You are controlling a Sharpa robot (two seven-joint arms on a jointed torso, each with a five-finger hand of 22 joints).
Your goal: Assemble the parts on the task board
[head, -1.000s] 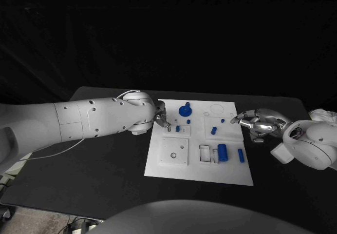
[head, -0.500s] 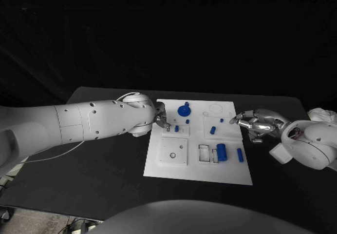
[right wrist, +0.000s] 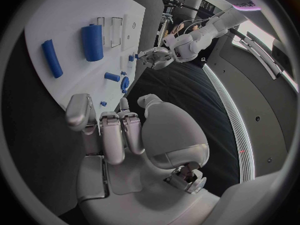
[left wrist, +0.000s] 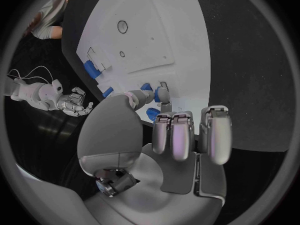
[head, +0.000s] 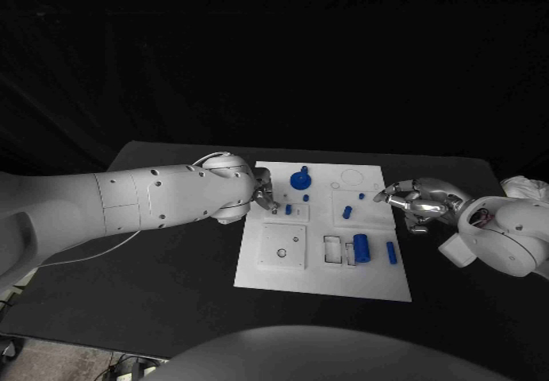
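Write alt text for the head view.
A white task board lies mid-table carrying small blue parts. The left hand reaches over the board's left edge by a small blue peg, while the right hand hovers, fingers curled, just off its right edge.

Dim scene; black table and dark backdrop swallow detail. The white board stands bright without glare. Wrist views bend straight edges toward their rims, and a bright strip glows in the right wrist view.
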